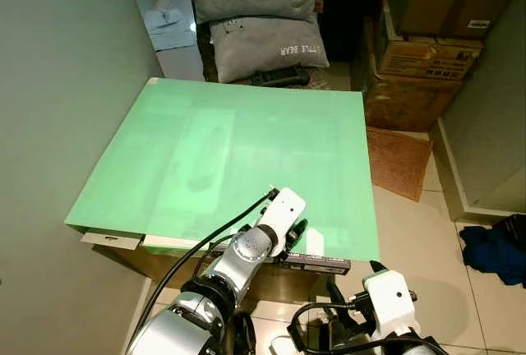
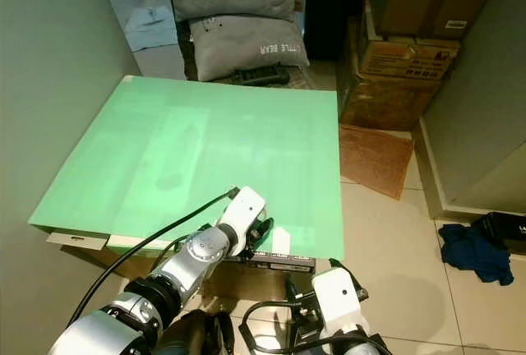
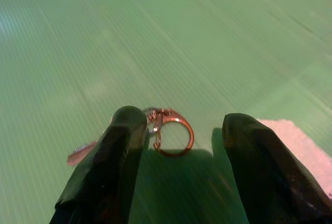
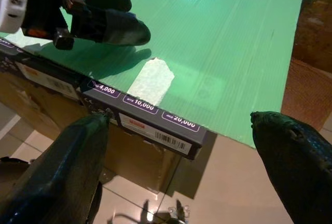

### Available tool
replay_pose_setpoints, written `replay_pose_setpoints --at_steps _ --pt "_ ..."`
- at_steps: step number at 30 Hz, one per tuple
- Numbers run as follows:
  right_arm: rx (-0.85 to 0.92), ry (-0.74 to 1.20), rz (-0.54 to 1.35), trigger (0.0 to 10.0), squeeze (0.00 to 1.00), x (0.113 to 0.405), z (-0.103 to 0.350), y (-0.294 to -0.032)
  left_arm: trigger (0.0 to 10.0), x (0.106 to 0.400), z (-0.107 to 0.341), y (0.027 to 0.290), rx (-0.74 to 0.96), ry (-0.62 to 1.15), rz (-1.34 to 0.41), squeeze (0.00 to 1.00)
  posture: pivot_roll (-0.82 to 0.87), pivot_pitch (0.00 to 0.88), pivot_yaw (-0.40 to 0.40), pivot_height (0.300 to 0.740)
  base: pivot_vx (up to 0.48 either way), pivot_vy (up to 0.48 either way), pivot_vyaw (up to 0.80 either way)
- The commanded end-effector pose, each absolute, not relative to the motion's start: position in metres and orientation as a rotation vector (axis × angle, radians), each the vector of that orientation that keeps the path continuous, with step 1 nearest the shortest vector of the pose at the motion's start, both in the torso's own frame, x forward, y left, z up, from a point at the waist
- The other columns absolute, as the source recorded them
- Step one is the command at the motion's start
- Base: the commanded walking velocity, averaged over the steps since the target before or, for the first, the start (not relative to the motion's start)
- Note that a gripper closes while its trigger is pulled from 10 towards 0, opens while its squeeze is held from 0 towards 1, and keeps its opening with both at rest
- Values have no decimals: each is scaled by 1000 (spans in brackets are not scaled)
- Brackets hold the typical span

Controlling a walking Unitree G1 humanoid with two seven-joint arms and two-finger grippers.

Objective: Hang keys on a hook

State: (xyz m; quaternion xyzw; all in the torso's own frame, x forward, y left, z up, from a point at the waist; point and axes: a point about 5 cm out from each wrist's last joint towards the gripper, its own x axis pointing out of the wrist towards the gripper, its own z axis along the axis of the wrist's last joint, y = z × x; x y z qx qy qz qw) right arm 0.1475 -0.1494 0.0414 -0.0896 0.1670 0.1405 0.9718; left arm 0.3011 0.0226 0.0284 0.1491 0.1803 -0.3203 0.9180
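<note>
1. Reaching for the small metal key ring with its keys (image 3: 168, 133), the left gripper (image 3: 181, 146) hovers at the surface's 6 o'clock edge, its 2 fingers (image 3: 122, 151) spread wide around the ring lying on the green corrugated plastic surface (image 1: 246, 149).
2. Pickup is the step in hand; next, lower and close.
3. Right gripper (image 4: 176, 146) idles, fingers wide, just past the edge.

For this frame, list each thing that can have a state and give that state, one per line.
left gripper: open, low over the green sheet, fingers either side of the keys
keys: lying flat on the sheet, not gripped
right gripper: open, holding nothing, just past the table's near edge
green sheet: lying flat on the table
white tape patch: stuck flat on the sheet near its edge
</note>
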Motion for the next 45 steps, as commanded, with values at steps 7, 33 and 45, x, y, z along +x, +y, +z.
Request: replay_pose_setpoints --at_steps 7,33,45 --pt "-177 340 287 10000 0 139 44 -147 10000 303 39 0 296 342 -677 0 -209 238 95 699 0 0 0" --pt "-179 382 280 10000 0 116 50 -144 0 287 27 -12 350 380 -736 0 -257 305 105 699 0 0 0" --pt "-183 393 270 10000 0 116 45 -149 0 283 20 -5 346 371 -738 0 -252 305 105 699 0 0 0"
